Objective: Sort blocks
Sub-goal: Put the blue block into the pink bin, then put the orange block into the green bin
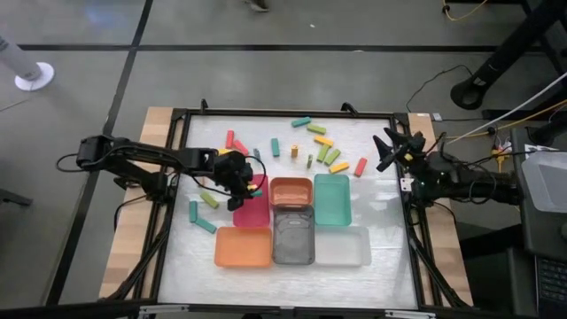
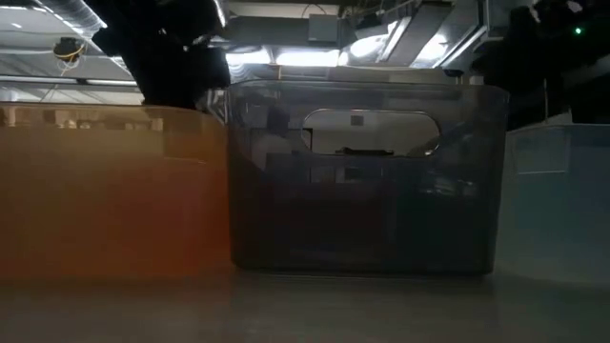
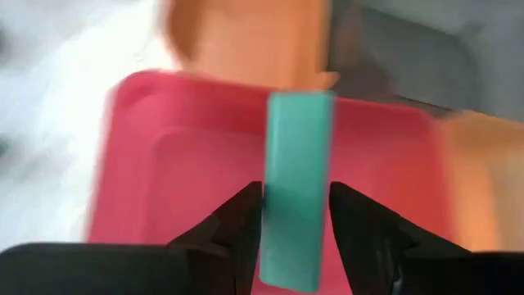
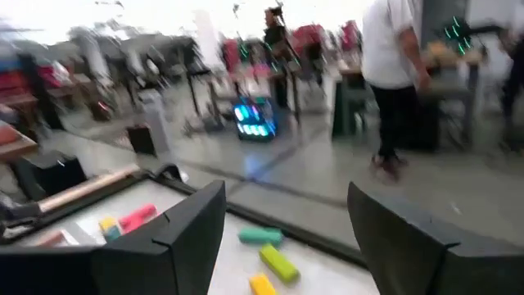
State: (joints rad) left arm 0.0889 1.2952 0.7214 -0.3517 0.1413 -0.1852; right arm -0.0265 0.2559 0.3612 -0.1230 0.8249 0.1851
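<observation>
Over the red tray [image 3: 147, 164], the left gripper [image 3: 296, 215] has a teal block [image 3: 296, 188] standing between its fingers, whether pinched or loose I cannot tell, while farther off the right gripper [image 4: 286, 215] waits spread wide near scattered blocks [image 4: 277, 260].

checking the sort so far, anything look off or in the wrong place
One thing: the left claw has a teal block between its fingers directly over the red tray, while a teal tray sits further along the row. The colours don't match. Most other blocks lie loose on the table, unsorted.
</observation>
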